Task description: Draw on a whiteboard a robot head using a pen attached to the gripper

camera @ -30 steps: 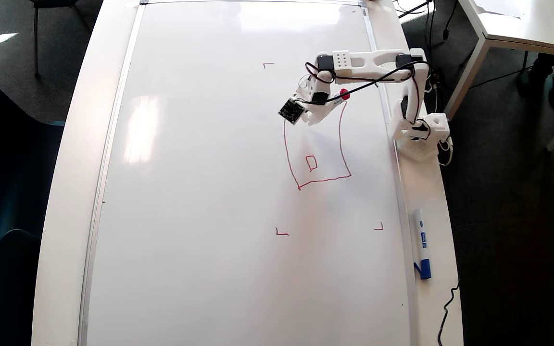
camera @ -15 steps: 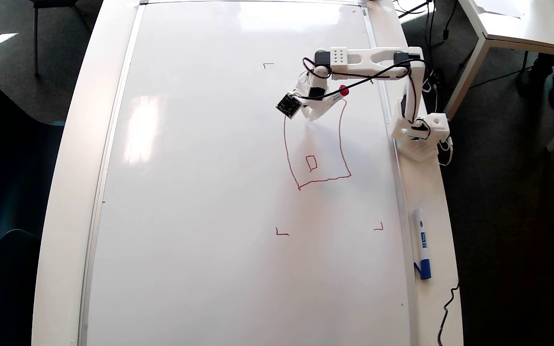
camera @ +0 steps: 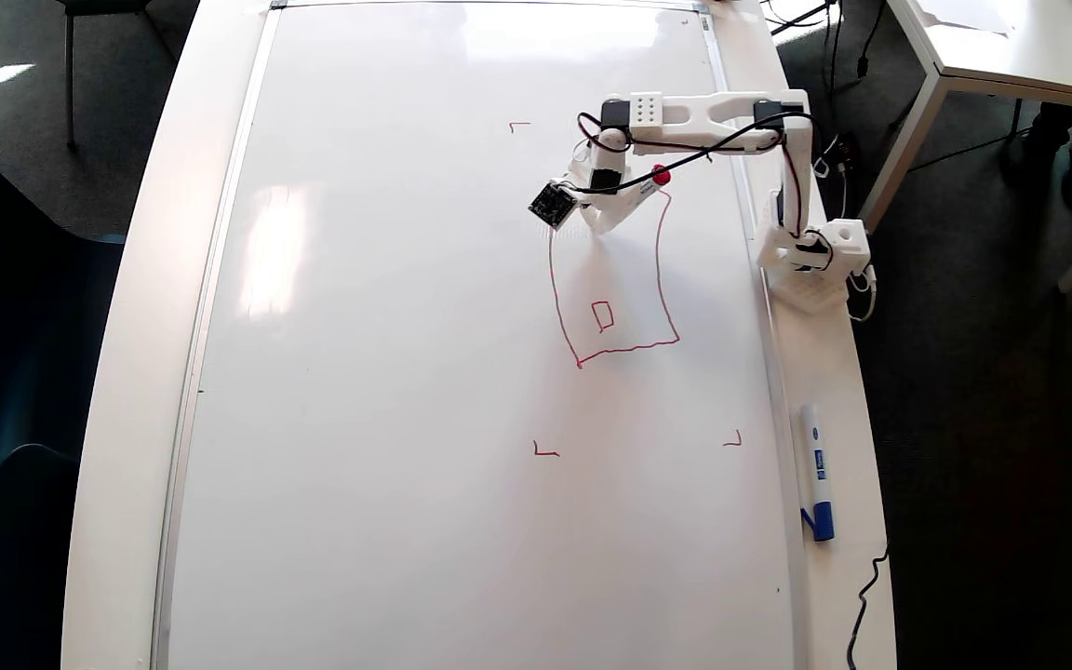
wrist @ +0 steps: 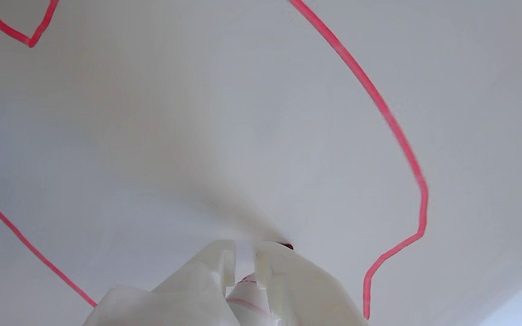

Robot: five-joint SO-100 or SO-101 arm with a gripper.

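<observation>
The whiteboard [camera: 387, 372] fills the table. On its right half is the red robot head [camera: 629, 349], an outline whose top edge runs on under my gripper, with one small box [camera: 602, 315] inside. My white gripper [camera: 596, 221] hovers at the outline's upper left corner, shut on the pen [camera: 648, 186], whose red end points right. In the wrist view the gripper [wrist: 245, 248] closes around the pen, and the pen's red tip [wrist: 286, 246] meets the board inside the outline [wrist: 381, 106]. No line trails from the tip. The small box [wrist: 30, 40] shows at top left.
Small red corner marks [camera: 545, 452] [camera: 733, 441] [camera: 519, 124] sit around the drawing. The arm's base [camera: 815, 256] stands on the table's right strip, with a blue-capped marker [camera: 816, 470] lying below it. A black cable [camera: 864, 596] and another table [camera: 1011, 46] lie at the right.
The gripper and forearm have shifted slightly up and to the left in the overhead view. The drawing shows no new lines.
</observation>
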